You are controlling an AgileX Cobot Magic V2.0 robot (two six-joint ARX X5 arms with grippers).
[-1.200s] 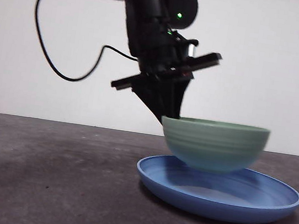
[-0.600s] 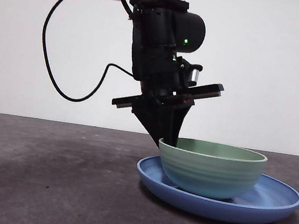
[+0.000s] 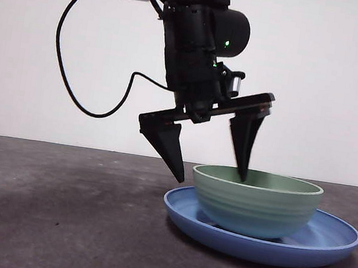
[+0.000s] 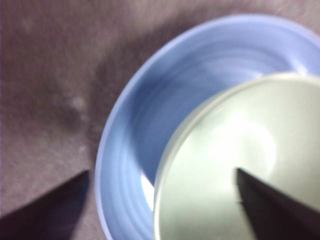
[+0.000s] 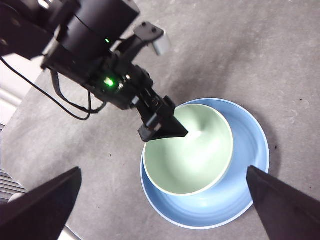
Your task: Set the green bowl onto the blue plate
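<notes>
Green bowl (image 3: 255,203) sits upright, mouth up, inside the blue plate (image 3: 323,245), toward the plate's left side in the front view. Round, so no long axis; faint ridges run level around its wall. Plate lies flat on the dark bench (image 3: 53,223).

Left pincer (image 3: 212,162) spread wide over the bowl's left rim: one jaw outside the wall, the other over the opening, gripping nothing.

Right pincer (image 5: 165,210) high above, jaws wide, empty.

No readable writing.
</notes>
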